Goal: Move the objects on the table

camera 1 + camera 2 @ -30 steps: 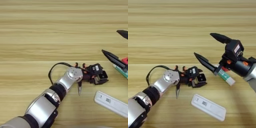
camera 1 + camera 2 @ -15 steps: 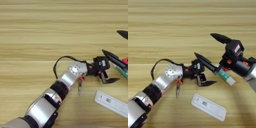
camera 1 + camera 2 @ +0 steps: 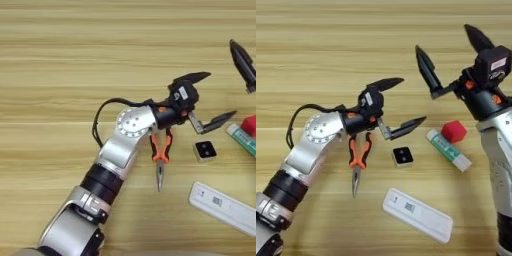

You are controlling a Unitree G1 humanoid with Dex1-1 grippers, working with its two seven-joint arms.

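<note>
The left gripper [image 3: 396, 106] hangs just above the desk [image 3: 316, 45] with its two black fingers spread wide and nothing between them. One finger points far and right; the other reaches right, its tip just far of the block [image 3: 403, 156]. The block sits near and slightly left of that lower fingertip, so the left arm is the closer one to it. The pliers [image 3: 358, 160] lie just below the left wrist, long axis running near to far, nose pointing near, handles toward the gripper. The bar [image 3: 417, 214] lies nearest of all, slanting from left-far to right-near.

The right gripper [image 3: 455, 60] is raised further right, fingers also wide and empty, well apart from the block.

The block is a small white square with a black top. The pliers have glossy orange-and-black grips and a slim metal nose. The bar is flat, white and smooth, with a printed label. The desk is pale wood with horizontal grain.
</note>
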